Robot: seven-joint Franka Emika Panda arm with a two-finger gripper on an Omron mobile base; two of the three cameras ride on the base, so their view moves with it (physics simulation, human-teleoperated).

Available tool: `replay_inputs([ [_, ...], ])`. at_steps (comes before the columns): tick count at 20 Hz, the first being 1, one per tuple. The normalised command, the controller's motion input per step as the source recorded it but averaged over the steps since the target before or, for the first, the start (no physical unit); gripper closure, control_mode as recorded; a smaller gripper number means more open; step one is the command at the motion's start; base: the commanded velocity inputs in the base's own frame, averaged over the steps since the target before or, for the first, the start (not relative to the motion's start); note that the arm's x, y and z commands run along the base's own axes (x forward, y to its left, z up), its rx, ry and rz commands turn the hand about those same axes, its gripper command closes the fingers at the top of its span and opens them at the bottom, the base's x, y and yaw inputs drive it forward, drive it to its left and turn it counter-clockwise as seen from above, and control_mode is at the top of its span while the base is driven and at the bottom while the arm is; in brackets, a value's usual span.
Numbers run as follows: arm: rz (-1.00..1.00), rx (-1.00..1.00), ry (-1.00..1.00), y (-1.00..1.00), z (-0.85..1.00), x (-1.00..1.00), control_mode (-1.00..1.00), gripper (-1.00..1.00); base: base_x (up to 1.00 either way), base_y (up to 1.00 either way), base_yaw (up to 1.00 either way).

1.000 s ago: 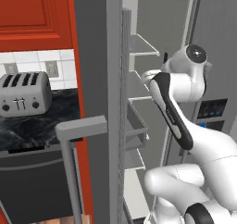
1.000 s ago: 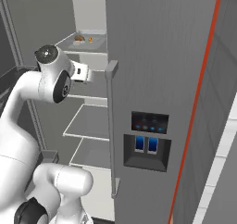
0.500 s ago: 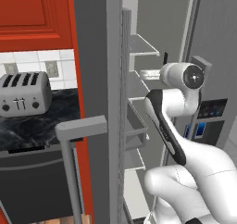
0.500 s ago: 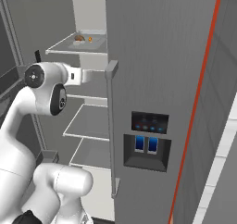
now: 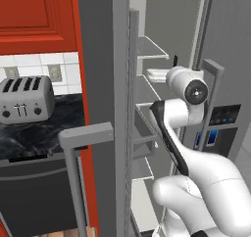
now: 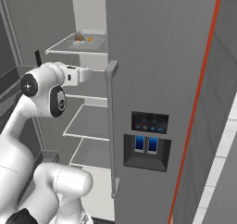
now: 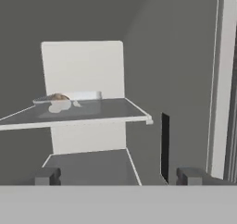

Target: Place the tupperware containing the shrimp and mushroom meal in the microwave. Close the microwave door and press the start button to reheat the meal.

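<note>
Fridge shelves face me; the tupperware sits on the upper shelf, well ahead. My gripper is spread wide, so I should rise and approach level.

1. A tall grey fridge stands open, and its shelves show inside.
2. The white robot arm reaches up into the fridge.
3. The pale flat gripper sits just beside the arm's round joint.
4. A silver toaster sits on the dark counter at the left.
5. A red cabinet hangs above the toaster.
6. A grey bar handle stands in front of the fridge.
</note>
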Motion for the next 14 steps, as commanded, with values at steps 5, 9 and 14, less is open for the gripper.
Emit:
replay_inputs([
  [5, -0.01, 0.01, -0.05, 0.00, 0.42, 0.00, -1.00, -1.00, 0.00, 0.00, 0.00],
  [9, 0.00, 0.12, 0.10, 0.00, 0.51, 0.00, -1.00, -1.00, 0.00, 0.00, 0.00],
  [14, 0.00, 0.20, 0.27, 0.00, 0.53, 0.00, -1.00, -1.00, 0.00, 0.00, 0.00],
])
